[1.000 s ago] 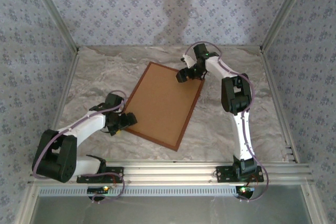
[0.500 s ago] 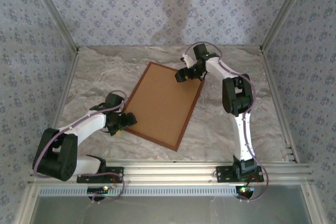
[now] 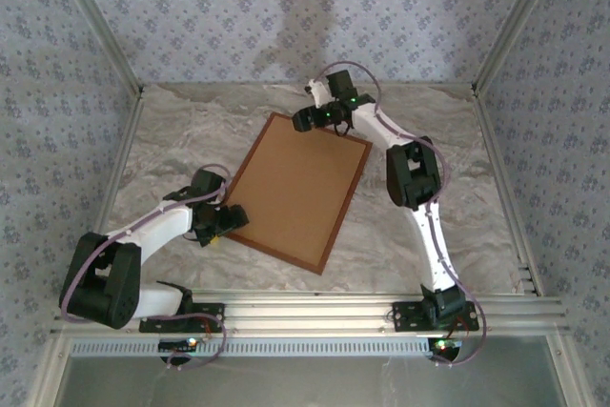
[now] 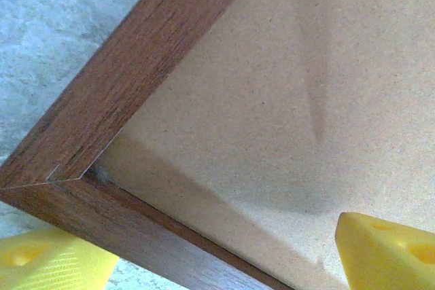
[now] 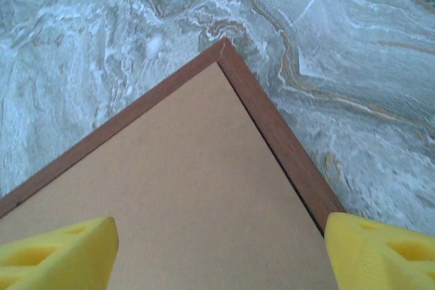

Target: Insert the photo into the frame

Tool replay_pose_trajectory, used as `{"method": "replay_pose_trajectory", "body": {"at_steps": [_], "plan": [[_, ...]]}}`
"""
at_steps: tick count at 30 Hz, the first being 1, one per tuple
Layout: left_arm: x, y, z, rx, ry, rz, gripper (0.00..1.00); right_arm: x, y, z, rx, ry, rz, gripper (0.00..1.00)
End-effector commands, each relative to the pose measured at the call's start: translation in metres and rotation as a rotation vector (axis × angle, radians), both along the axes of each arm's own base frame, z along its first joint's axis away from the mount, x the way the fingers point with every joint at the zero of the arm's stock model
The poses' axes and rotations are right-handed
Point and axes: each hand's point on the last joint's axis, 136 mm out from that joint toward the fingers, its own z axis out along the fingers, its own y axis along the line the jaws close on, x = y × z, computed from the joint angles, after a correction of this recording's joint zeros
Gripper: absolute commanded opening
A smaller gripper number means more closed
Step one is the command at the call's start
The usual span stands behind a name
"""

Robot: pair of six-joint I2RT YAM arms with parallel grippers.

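Fingers first: the left fingers [image 4: 391, 252] stand wide, one outside the rail and one over the board, straddling the frame [image 4: 115, 93] at its corner nearest the bench's near left corner; whether they touch the wood I cannot tell. The right fingers [image 5: 58, 249] are also spread wide and hold nothing, poised above the opposite corner, the one pointing toward the bench's far edge. The frame lies back-up and skewed near the middle of the bench [image 3: 191, 131]. It looks light and stiff, with thin rails that should take a pinch across their width near a corner, though it would likely slide on the smooth marbled surface. A plain brown backing board [image 3: 295, 188] fills the opening a little below the rails and hides whatever sits under it. That board is the obstacle: thin and rigid, with little edge to catch.
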Motion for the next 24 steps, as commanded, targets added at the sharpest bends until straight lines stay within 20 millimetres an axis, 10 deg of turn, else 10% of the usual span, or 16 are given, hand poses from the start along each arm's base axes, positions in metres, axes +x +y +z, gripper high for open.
{"method": "replay_pose_trajectory", "body": {"at_steps": [1,24], "plan": [[0.028,-0.018,0.002,-0.070,-0.124,-0.058,0.85,0.013,0.003,-0.008,0.019,0.034,-0.057,0.80],[0.030,-0.014,0.006,-0.085,-0.149,-0.048,0.85,0.011,-0.001,-0.045,0.057,0.291,-0.175,0.75]]}}
